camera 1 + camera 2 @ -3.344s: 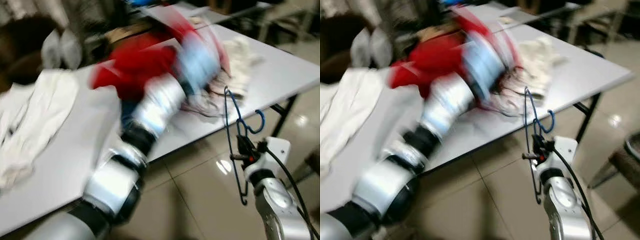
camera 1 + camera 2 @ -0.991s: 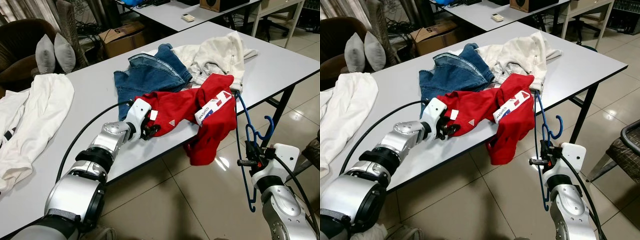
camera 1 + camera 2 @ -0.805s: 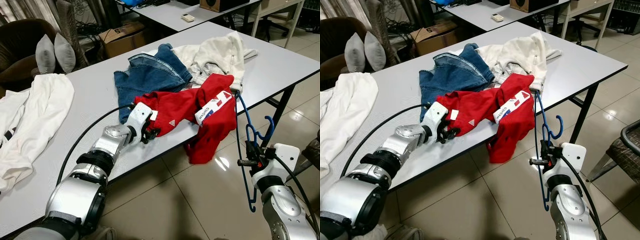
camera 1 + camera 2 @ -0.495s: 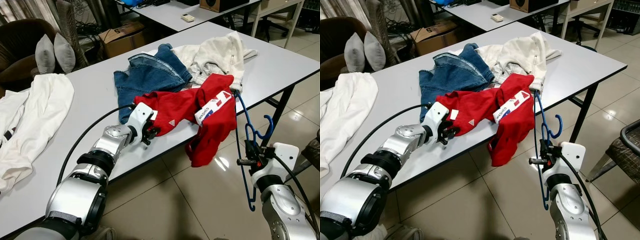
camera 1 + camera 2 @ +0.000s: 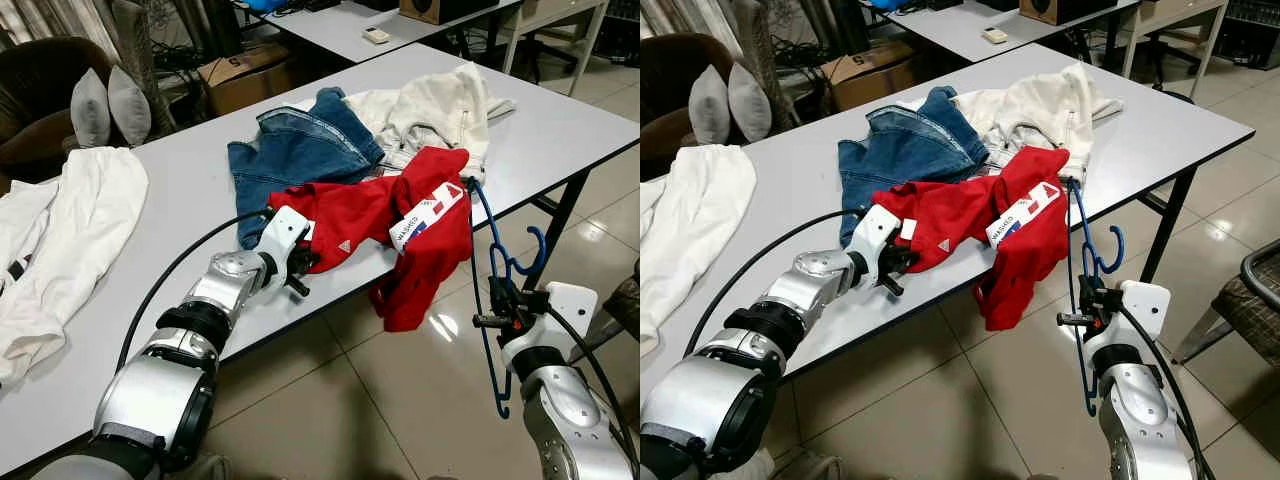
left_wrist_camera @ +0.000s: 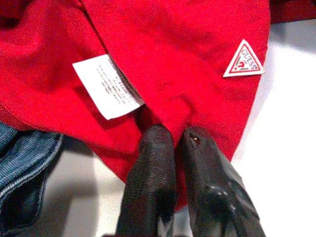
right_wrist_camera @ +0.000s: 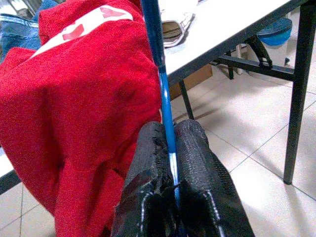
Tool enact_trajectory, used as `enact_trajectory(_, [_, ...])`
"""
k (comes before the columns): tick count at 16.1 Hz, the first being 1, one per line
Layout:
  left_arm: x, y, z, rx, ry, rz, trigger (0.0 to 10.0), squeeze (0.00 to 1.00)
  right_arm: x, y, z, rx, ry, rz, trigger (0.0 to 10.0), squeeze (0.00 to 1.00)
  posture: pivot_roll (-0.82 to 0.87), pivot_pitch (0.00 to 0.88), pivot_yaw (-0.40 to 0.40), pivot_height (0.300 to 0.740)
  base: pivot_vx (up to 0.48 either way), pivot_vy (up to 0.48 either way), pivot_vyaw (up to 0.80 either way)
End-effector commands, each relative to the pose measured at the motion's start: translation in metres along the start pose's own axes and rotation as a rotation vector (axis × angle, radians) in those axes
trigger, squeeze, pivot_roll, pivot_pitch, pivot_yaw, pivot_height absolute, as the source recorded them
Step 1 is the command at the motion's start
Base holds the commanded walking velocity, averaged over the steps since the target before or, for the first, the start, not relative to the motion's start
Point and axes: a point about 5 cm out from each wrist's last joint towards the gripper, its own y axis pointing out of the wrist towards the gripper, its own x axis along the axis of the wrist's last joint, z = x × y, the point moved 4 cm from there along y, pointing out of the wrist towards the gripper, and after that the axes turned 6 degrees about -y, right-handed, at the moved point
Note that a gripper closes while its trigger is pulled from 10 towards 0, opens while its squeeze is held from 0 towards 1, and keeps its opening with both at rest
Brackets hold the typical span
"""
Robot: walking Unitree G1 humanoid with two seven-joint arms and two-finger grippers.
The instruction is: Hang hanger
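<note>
White rectangular tabletop [image 5: 190,190] carries a heap of clothes: blue denim jeans [image 5: 300,150], cream knit garment [image 5: 435,105], and a red cotton shirt [image 5: 400,215] that drapes over the near edge and hangs toward the tiled floor [image 5: 380,400]; a separate white garment [image 5: 60,230] lies at the robot's left. Thin blue wire hanger [image 5: 495,290] stands upright off the tabletop's edge, just beside the hanging red cloth, its top end at the shirt's fold. Right pincer [image 7: 170,143] is clamped on 1 straight bar of the hanger, fingers pressed tight on both sides. Left pincer [image 6: 173,140] is closed, pinching the red shirt's hem near its white care label [image 6: 108,86]. Step looks like getting the shirt onto the hanger before hanging. To do it well: keep the hem pinch firm so the cloth opens, feed the hanger end into the opening slowly, avoid dragging the shirt off the edge, watch the thin bar twisting in the grip.
</note>
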Motion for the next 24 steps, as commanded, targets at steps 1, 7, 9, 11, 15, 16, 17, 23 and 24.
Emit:
enact_trajectory(1, [-0.003, -0.003, 0.005, 0.015, -0.024, -0.012, 0.0, 0.00, -0.003, 0.001, 0.005, 0.018, -0.008, 0.017, 10.0, 0.00, -0.25, 0.000, 0.183, 0.740, 0.000, 0.000, 0.00])
enact_trajectory(7, [0.017, -0.009, 0.019, 0.081, -0.127, -0.145, 0.0, 0.00, -0.004, 0.001, 0.006, 0.018, -0.006, 0.017, 10.0, 0.00, -0.25, 0.000, 0.184, 0.740, 0.000, 0.000, 0.00])
enact_trajectory(9, [0.051, -0.018, 0.033, 0.133, -0.233, -0.330, 0.0, 0.00, -0.004, 0.001, 0.006, 0.014, -0.005, 0.016, 10.0, 0.00, -0.24, 0.000, 0.183, 0.740, 0.000, 0.000, 0.00])
enact_trajectory(11, [0.100, -0.041, 0.062, 0.224, -0.269, -0.491, 0.0, 0.00, -0.004, 0.003, 0.007, 0.013, -0.004, 0.016, 10.0, 0.00, -0.24, 0.000, 0.183, 0.740, 0.000, 0.000, 0.00])
enact_trajectory(15, [0.182, -0.119, 0.120, 0.465, -0.282, -0.789, 0.0, 0.00, -0.005, 0.001, 0.008, 0.005, 0.005, 0.015, 10.0, 0.00, -0.23, 0.000, 0.196, 0.740, 0.000, 0.000, 0.00])
enact_trajectory(16, [0.195, -0.146, 0.136, 0.548, -0.294, -0.871, 0.0, 0.00, -0.006, 0.000, 0.007, -0.004, 0.009, 0.016, 10.0, 0.00, -0.23, 0.000, 0.209, 0.740, 0.000, 0.000, 0.00])
enact_trajectory(17, [0.200, -0.158, 0.142, 0.591, -0.281, -0.896, 0.0, 0.00, -0.006, 0.000, 0.007, -0.009, 0.011, 0.016, 10.0, 0.00, -0.23, 0.000, 0.210, 0.740, 0.000, 0.000, 0.00])
enact_trajectory(23, [0.175, -0.145, 0.145, 0.653, -0.197, -0.766, 0.0, 0.00, -0.006, 0.001, 0.007, -0.012, 0.013, 0.014, 10.0, 0.00, -0.23, 0.000, 0.203, 0.740, 0.000, 0.000, 0.00])
enact_trajectory(24, [0.174, -0.142, 0.143, 0.645, -0.187, -0.757, 0.0, 0.00, -0.006, 0.001, 0.008, -0.010, 0.012, 0.014, 10.0, 0.00, -0.23, 0.000, 0.203, 0.740, 0.000, 0.000, 0.00])
